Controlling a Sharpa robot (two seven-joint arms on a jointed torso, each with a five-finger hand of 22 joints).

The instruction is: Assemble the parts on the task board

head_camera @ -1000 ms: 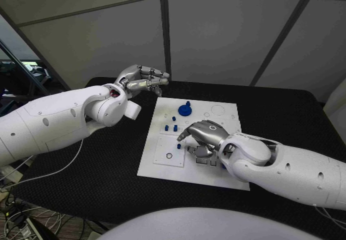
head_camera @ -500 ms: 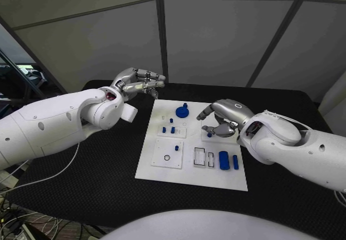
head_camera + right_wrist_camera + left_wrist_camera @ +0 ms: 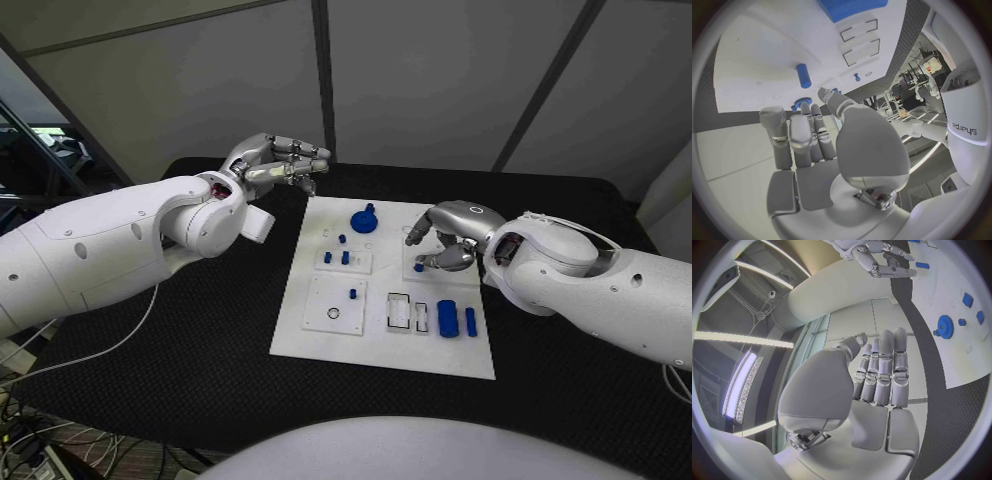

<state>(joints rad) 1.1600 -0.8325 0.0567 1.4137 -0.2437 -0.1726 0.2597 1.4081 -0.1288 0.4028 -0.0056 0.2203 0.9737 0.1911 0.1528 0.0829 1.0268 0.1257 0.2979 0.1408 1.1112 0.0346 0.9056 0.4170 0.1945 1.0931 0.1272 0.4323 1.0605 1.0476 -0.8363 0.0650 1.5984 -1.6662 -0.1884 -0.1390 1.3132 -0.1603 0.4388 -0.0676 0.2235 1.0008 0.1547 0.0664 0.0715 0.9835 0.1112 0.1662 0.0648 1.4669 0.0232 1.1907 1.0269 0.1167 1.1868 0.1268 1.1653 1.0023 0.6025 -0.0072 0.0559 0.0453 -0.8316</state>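
The right silver many-fingered hand point(image 3: 444, 240) hangs low over the far right part of the white rectangular task board point(image 3: 325, 335), fingers curled in; a small blue peg point(image 3: 420, 266) sits right under its fingertips, but I cannot tell whether it is pinched or merely standing in the board. If it is held loosely, it may tilt and jam at its hole, or drop onto the black table point(image 3: 202, 350). The palm leaves the peg in the head camera's sight, but alignment is a risk.

Nearer the robot, two empty rectangular slots point(image 3: 408, 312) lie just beside two blue bars point(image 3: 457, 320) resting on the board. A blue round gear point(image 3: 365, 221) sits at the far edge, short blue pegs point(image 3: 336, 258) stand in the small plate nearer the left.

The left silver hand point(image 3: 277, 163) hovers beyond the board's far left corner, fingers curled on nothing.
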